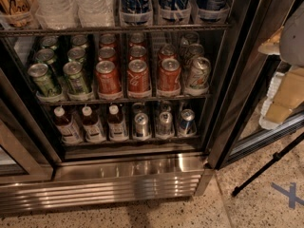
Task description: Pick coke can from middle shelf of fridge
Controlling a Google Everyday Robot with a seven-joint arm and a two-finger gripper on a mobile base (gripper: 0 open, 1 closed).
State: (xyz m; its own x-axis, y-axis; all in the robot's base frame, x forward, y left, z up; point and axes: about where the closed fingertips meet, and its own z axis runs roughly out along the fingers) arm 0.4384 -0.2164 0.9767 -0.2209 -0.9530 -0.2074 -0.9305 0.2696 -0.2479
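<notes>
The fridge point(142, 177) stands with its door point(240, 80) swung open to the right, and three racks of drinks show above the ribbed steel base. The middle shelf point(123, 100) carries clear plastic lane trays, each holding a row of cans running from front to back. The two left lanes hold green cans point(76, 77), the next three hold red cans, and the right-hand lane holds a silver-white can point(197, 72) at its front. The coke can point(138, 76) stands upright at the front of the middle red lane, with a red can just beside it on either side and more behind it. The rack above holds large bottles point(135, 1), clear ones to the left and blue cans to the right. The rack below holds small brown bottles point(92, 122) on the left and small silver cans point(164, 122) on the right. The tool point(274, 101) hangs at the right edge, beyond the open door and well apart from the cans; its fingers are apart.
</notes>
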